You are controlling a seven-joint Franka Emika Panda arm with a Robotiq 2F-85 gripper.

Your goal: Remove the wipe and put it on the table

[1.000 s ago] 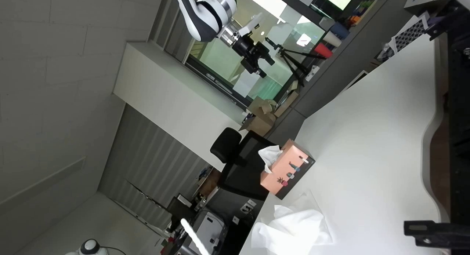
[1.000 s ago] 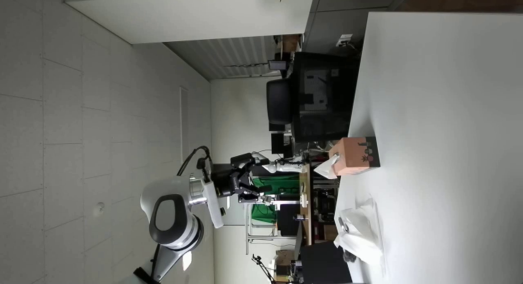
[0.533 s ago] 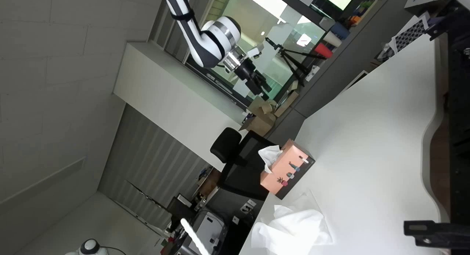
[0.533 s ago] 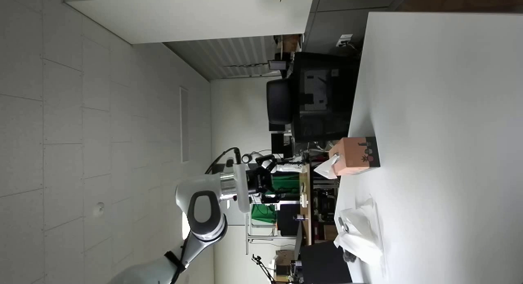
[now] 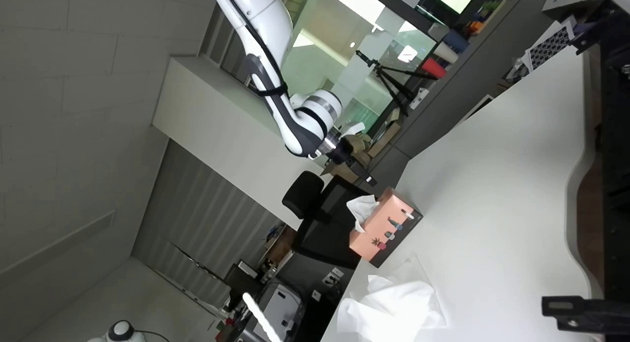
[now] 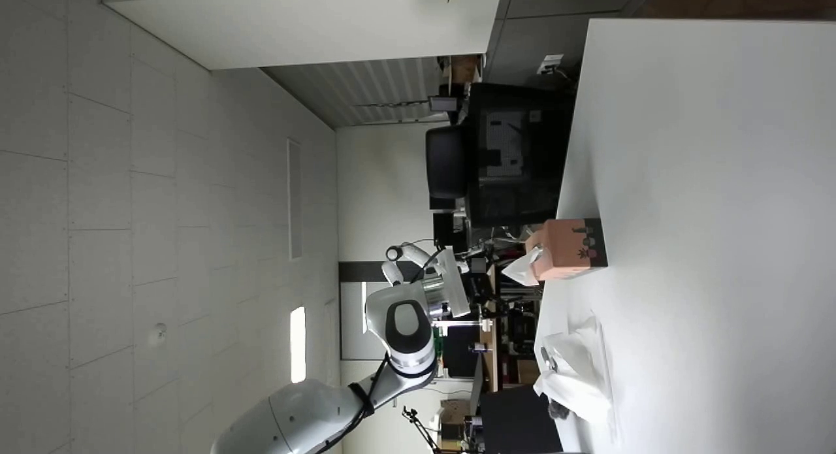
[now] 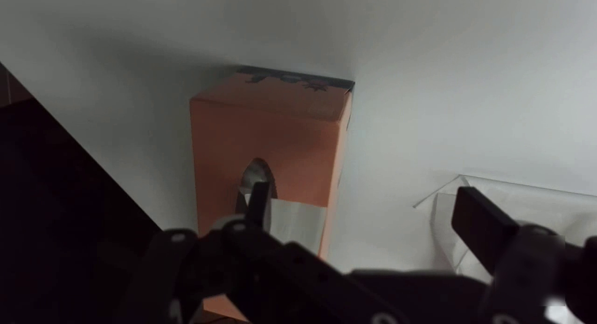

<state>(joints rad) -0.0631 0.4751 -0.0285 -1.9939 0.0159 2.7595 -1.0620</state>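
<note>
One table [image 5: 502, 184], plain white, is bounded on one side by a curved edge, seen in an exterior view. One salmon-pink pack [image 5: 381, 227], dark-banded at the foot, is stood upright near another edge. One crumpled heap of thin white sheeting [image 5: 393, 310] is laid beside the pack, set apart from it.

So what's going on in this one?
A robot arm looks about to pull the wipe from the salmon-pink tissue box. The gripper hangs open near the box, holding nothing. The wipe pokes out of the box's opening, not yet removed. The box stands on the table near its edge, with crumpled white sheets lying beside it.
</note>
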